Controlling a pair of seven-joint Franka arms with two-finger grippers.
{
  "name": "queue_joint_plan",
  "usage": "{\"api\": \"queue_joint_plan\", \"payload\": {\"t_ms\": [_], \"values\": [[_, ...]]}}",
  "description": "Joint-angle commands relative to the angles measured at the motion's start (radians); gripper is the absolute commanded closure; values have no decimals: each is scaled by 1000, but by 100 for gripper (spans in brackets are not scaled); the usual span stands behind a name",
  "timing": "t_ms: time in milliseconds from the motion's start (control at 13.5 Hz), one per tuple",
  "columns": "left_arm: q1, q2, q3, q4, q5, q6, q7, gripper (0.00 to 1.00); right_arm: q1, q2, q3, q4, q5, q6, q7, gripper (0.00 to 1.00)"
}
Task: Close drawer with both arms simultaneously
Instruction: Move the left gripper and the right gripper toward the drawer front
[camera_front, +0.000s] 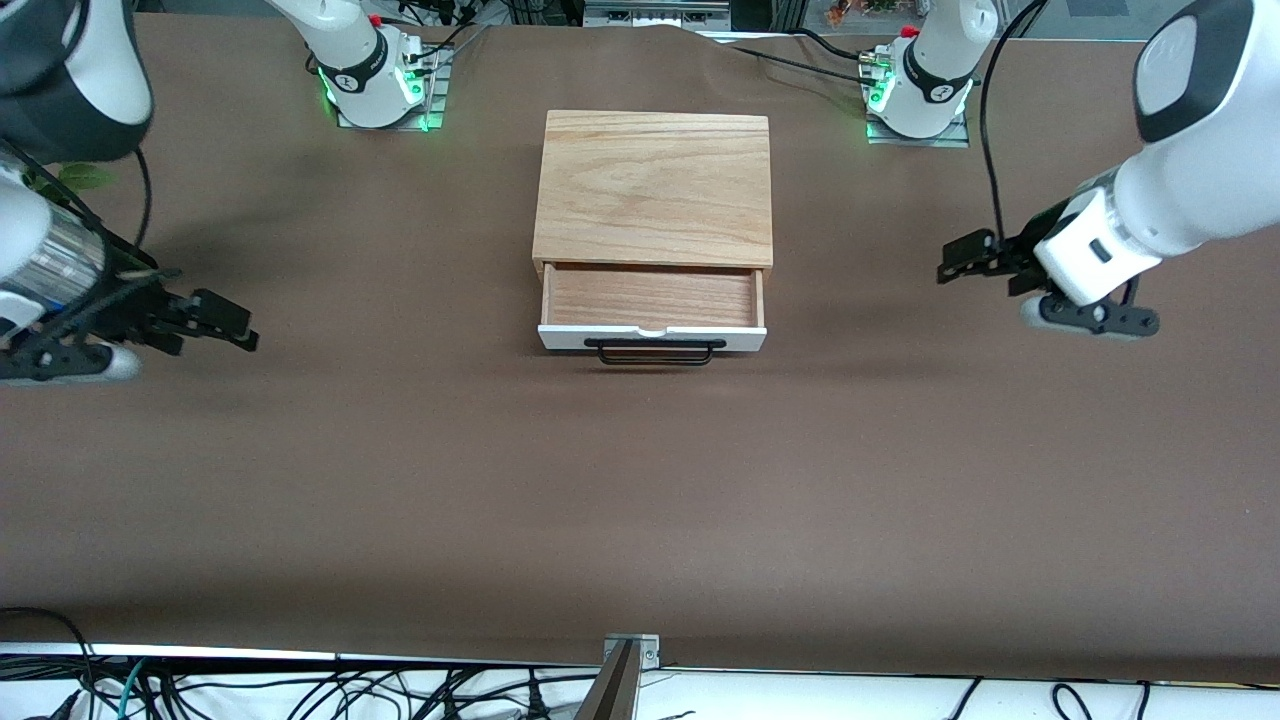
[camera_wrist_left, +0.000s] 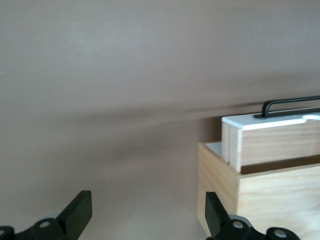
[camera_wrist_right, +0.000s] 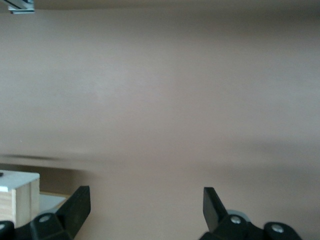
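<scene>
The drawer (camera_front: 652, 300) stands pulled partway out of the light oak box (camera_front: 655, 185) at the table's middle. Its white front panel (camera_front: 740, 339) and black bar handle (camera_front: 655, 352) face the front camera, and its tray is empty. My left gripper (camera_front: 955, 262) is open, high over the table toward the left arm's end, apart from the drawer. My right gripper (camera_front: 235, 325) is open, high over the table toward the right arm's end. The left wrist view shows my open gripper (camera_wrist_left: 148, 205), the box (camera_wrist_left: 260, 200) and the drawer front (camera_wrist_left: 265, 121). The right wrist view shows my open gripper (camera_wrist_right: 146, 202) and the drawer's corner (camera_wrist_right: 17, 195).
The brown table (camera_front: 640, 500) stretches wide around the box. The arm bases (camera_front: 375, 70) with green lights stand along the edge farthest from the front camera. A metal bracket (camera_front: 630, 650) and loose cables (camera_front: 300, 690) lie at the nearest edge.
</scene>
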Motion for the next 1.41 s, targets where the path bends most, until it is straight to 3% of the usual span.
{"api": "queue_joint_plan", "payload": {"t_ms": [0,222,593,889,1333], "values": [[-31,148,1,110,-58,58,-3,0,69,101,0,36,37,82,-1,0],[-121,257,0,110,-69,228,-18,0,129,196,0,38,225,171,-1,0],[-218,372,1,121,-208,336,-7,0,272,307,3,46,258,386,26,0],[-253,429,0,119,-331,351,-3,0,284,376,63,107,342,377,34,0],[-284,459,-20,105,-378,338,-6,0,287,427,102,107,391,273,34,0]]}}
